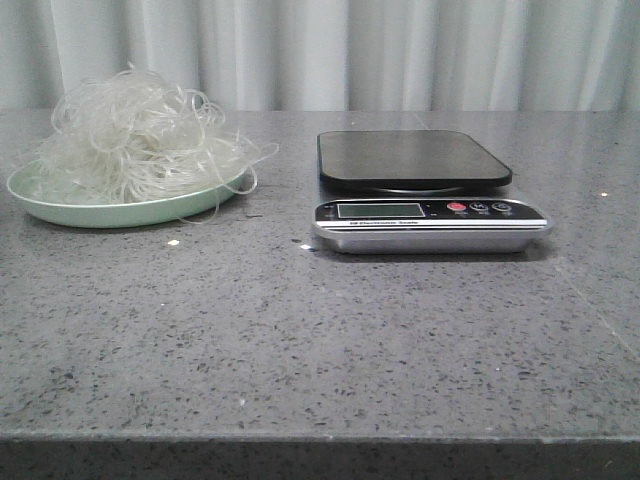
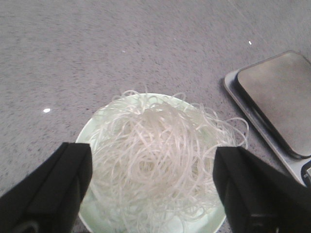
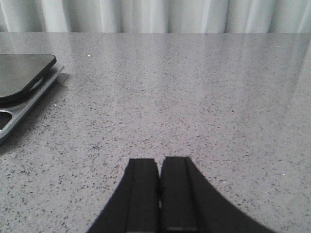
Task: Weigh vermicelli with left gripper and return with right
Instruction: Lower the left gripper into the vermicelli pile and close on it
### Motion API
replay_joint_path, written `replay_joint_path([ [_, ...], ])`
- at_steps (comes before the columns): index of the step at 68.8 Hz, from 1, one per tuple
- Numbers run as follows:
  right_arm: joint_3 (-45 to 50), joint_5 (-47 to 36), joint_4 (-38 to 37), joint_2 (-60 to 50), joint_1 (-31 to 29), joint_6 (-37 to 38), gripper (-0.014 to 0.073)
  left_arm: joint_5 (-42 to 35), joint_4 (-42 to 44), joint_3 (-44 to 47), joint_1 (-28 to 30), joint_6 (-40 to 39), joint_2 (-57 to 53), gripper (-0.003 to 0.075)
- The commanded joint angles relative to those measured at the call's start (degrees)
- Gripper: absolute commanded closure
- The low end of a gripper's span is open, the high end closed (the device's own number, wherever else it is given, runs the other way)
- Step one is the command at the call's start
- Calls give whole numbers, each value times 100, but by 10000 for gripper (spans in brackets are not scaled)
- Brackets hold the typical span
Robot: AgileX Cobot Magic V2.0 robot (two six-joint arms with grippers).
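**Gripper appearance, wrist cameras**

We note the left gripper (image 2: 153,187) has two broad, matte black, blocky fingers (image 2: 58,187) with angled faces. The right gripper (image 3: 159,194) shows two flat black rectangular fingers (image 3: 141,194), widening toward their base. No markings legible.

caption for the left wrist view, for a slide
Open left claw poised over vermicelli on green plate, scale alongside.

Staged kitchen-like test bench: grey speckled counter (image 1: 300,340), digital scale (image 1: 425,195), pale curtain backdrop (image 1: 400,50).
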Motion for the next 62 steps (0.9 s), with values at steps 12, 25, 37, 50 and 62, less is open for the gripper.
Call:
replay_joint_path([
  [12,-46,-494,8,-90,-40,-34,442,-113,-296,-379,-620,968,474,151],
  [25,-46,-494,8,-90,-40,-34,442,-274,486,-379,-943,969,852,151],
  [37,-46,-494,8,-90,-40,-34,442,-696,736,-379,-968,933,1117,151],
  [50,-46,-494,8,-90,-40,-34,442,-877,724,-379,-968,933,1350,153],
  [62,-46,-494,8,-90,-40,-34,442,-736,724,-379,-968,933,1510,192],
])
